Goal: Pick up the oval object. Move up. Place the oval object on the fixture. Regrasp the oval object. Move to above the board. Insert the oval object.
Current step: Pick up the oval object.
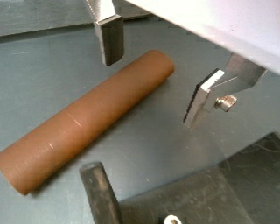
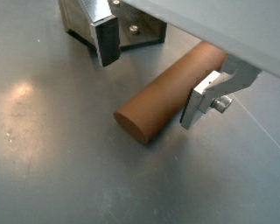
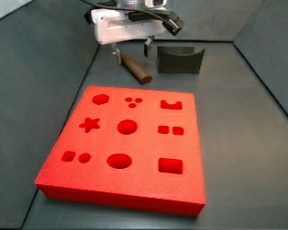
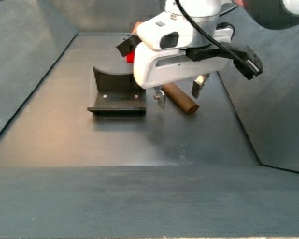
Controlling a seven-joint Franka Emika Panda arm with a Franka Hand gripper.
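The gripper [image 1: 154,74], low over the grey floor, has a boxy white housing with black trim. Its two fingers [image 1: 108,37] are flat silver metal plates faced with dark pads. One plate carries a small silver screw head on its bracket in both wrist views. Black cables loop over the white arm [image 4: 196,11] above.

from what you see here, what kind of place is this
Most likely a robot lab test cell for peg insertion: a grey walled bin floor, a red board with shaped holes, a dark fixture, and the open end effector straddling a brown oval object.
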